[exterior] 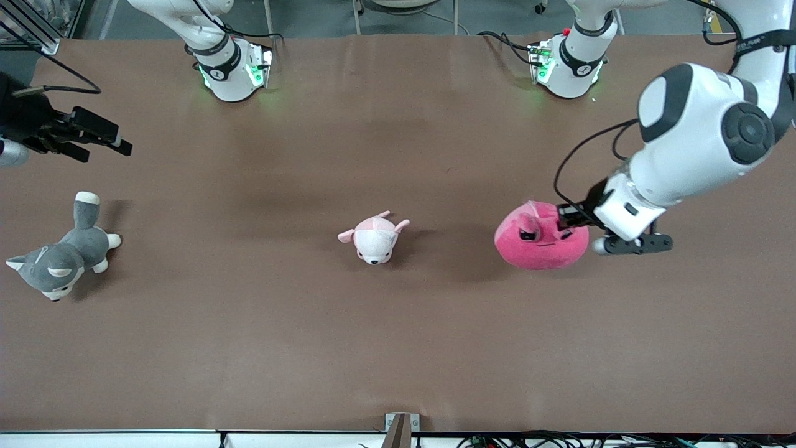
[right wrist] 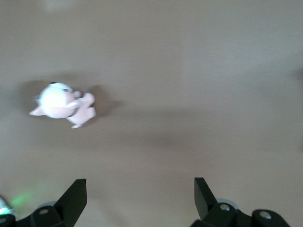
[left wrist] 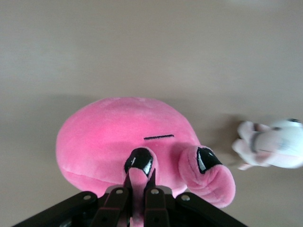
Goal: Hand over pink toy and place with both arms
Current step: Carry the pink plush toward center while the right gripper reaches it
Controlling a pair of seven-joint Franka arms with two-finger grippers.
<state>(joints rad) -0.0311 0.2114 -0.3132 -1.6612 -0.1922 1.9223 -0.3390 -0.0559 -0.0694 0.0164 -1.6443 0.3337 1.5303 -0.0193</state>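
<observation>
The pink toy (exterior: 540, 244) is a large round hot-pink plush with dark eyes, at the left arm's end of the table. My left gripper (exterior: 564, 220) is at its upper edge. In the left wrist view my left gripper (left wrist: 140, 177) is shut on a pink flap of the toy (left wrist: 118, 142), just below one dark eye. The toy hangs well above the table. My right gripper (exterior: 106, 140) waits open and empty over the right arm's end of the table; in the right wrist view (right wrist: 140, 189) only bare table shows between its fingers.
A small pale pink-and-white plush animal (exterior: 375, 238) lies in the middle of the table; it also shows in the left wrist view (left wrist: 274, 149) and the right wrist view (right wrist: 61, 105). A grey-and-white plush dog (exterior: 59, 255) lies at the right arm's end.
</observation>
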